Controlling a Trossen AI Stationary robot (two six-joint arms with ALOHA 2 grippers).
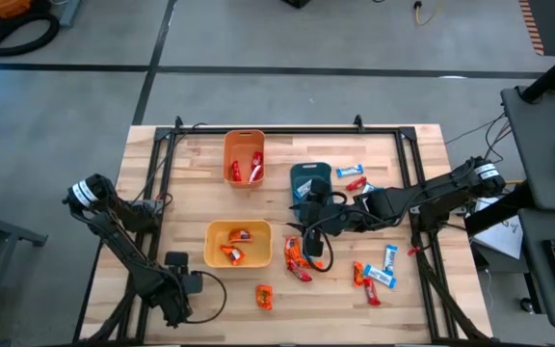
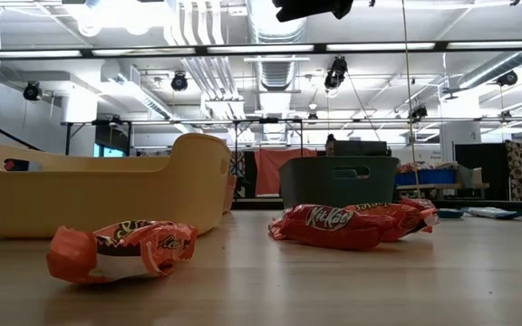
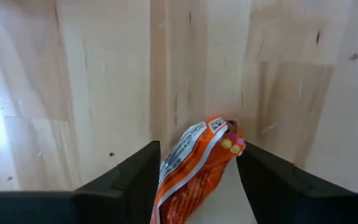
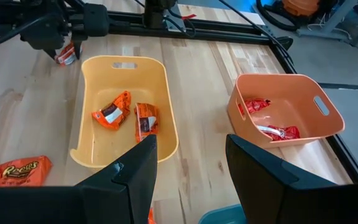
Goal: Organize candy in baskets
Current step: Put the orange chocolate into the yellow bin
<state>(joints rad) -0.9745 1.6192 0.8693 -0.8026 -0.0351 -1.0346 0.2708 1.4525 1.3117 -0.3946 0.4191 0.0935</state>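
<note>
now left tool (image 3: 194, 180) open around orange candy (image 3: 194, 165) — unlifted

Three baskets: orange (image 1: 244, 156), teal (image 1: 309, 178), yellow (image 1: 238, 244). Two orange candies (image 4: 110, 112) inside yellow, two red candies (image 4: 272, 129) inside orange.

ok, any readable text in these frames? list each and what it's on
"KitKat": red candy, low view, partly creased.
"Reese's": orange candy on the table, right wrist view.
Orange candy at front, low view: lettering crumpled, partly readable as "Reese's".
Candy between the left gripper's fingers: print too blurred.
Candy in the yellow basket and orange basket: too small.
Blue candy, high view: too small.
</note>
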